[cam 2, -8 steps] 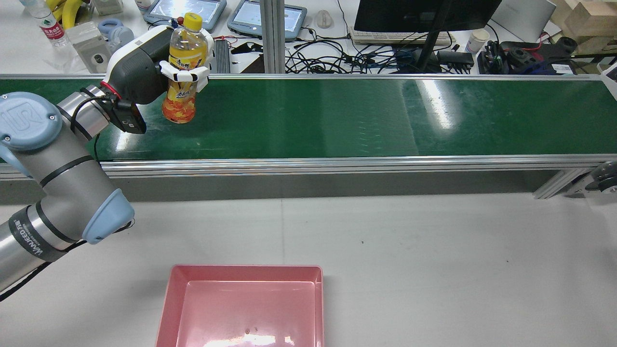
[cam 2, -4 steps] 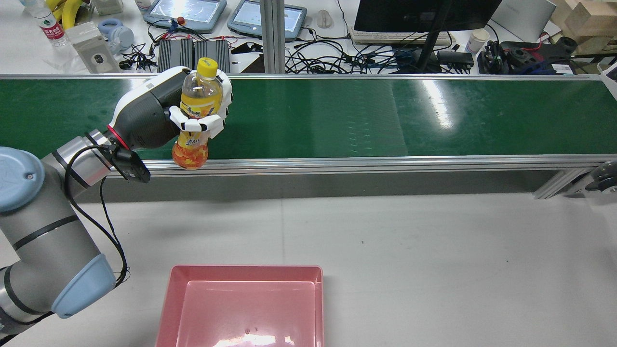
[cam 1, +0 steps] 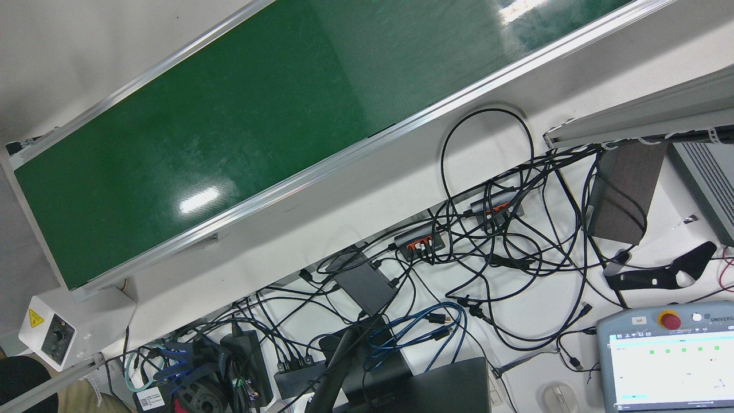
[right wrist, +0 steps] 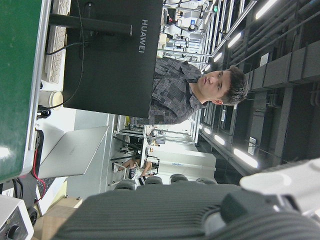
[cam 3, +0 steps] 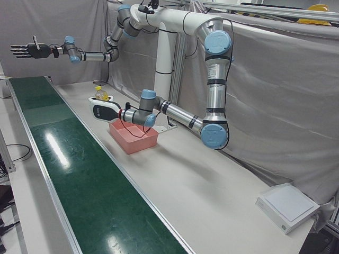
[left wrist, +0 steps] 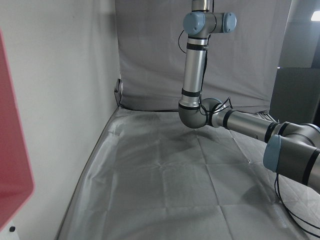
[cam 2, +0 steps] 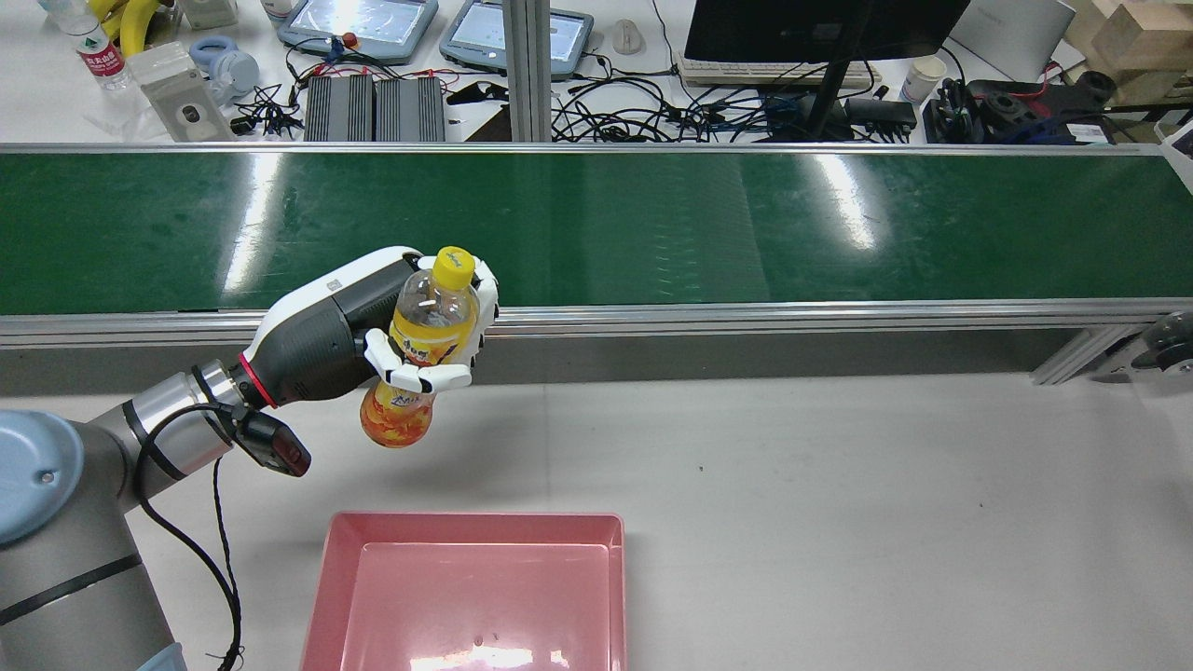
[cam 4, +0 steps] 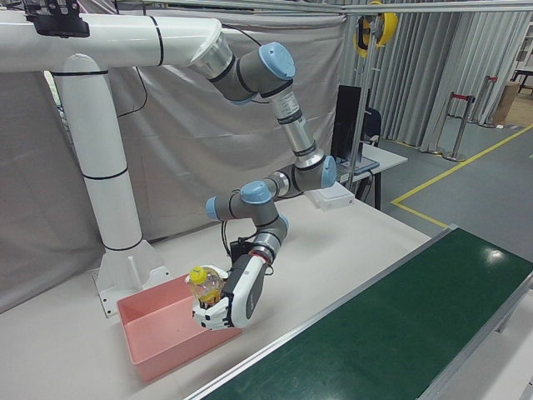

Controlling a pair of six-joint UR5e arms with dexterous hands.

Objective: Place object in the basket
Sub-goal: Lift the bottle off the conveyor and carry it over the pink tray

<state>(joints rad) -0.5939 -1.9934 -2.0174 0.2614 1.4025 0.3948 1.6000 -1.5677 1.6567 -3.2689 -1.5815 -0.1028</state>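
Note:
My left hand is shut on an orange drink bottle with a yellow cap and holds it upright in the air. It hangs over the white table between the green conveyor belt and the far rim of the pink basket. The right-front view shows the hand and the bottle beside the basket. The left-front view shows them too. My right hand is open, fingers spread, raised high beyond the belt's far end.
The belt's aluminium rail runs along the table's far side. Behind it are a monitor, tablets and tangled cables. The white table stretches to the basket's right. A white pedestal stands behind the basket.
My left hand has carried the bottle from above the belt back over the rail and lower, to above the table just beyond the basket. It is still held upright.

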